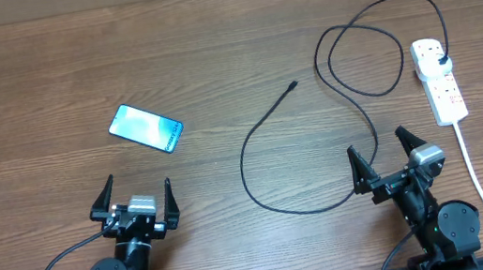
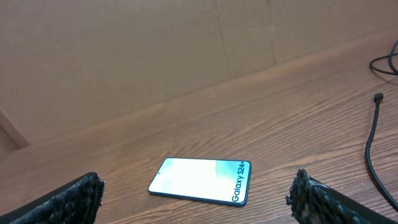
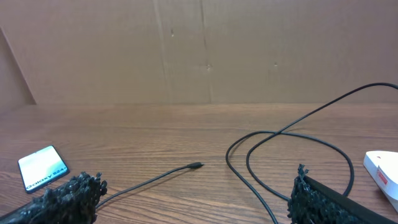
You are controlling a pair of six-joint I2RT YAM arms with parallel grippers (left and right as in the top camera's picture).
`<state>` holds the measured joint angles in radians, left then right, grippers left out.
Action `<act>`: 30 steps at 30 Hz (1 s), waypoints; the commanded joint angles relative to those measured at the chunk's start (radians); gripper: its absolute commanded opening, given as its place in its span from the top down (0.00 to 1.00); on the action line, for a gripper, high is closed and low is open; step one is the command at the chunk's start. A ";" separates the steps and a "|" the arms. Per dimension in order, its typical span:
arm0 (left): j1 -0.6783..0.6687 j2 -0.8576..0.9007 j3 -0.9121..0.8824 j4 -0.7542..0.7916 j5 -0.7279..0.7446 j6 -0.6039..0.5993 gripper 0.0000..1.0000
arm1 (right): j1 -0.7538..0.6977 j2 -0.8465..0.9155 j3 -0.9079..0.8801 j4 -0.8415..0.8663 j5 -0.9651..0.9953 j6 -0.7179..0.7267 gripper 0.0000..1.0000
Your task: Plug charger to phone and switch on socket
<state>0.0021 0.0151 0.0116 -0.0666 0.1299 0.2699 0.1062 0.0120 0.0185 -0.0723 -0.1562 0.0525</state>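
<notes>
From overhead, the phone lay flat and screen-up on the left half of the desk, turned at an angle to its edges. The socket sat close to the right edge, and its white cord ran down toward the near edge. The charger had its plug seated in the socket's far end. From there its cable looped across the right half, and its connector tip lay loose near the middle, well apart from the phone. The left gripper and right gripper both sat by the near edge with jaws spread wide, holding nothing.

In the left wrist view, the phone lay between the two widely parted fingers and ahead of them, untouched. The charger's tip and a length of cable lay toward the right edge.

In the right wrist view, the fingers again stood far apart and empty. The phone showed at far left, the connector tip in the centre, the cable loops to the right, and a corner of the socket at the right edge.
</notes>
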 commanded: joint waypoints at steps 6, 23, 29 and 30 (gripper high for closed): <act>0.009 -0.011 -0.007 0.000 -0.003 0.011 0.00 | 0.006 -0.009 -0.011 0.003 0.006 0.003 0.00; 0.009 -0.011 -0.007 -0.004 -0.045 0.251 0.00 | 0.006 -0.009 -0.011 0.003 0.006 0.002 0.00; 0.009 -0.011 -0.007 0.007 0.027 0.194 0.00 | 0.006 -0.009 -0.011 0.003 0.006 0.003 0.00; 0.009 -0.011 -0.006 0.022 0.055 0.153 0.00 | 0.006 -0.009 -0.011 0.003 0.006 0.003 0.00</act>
<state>0.0021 0.0151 0.0116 -0.0666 0.1127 0.4789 0.1066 0.0120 0.0185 -0.0731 -0.1562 0.0521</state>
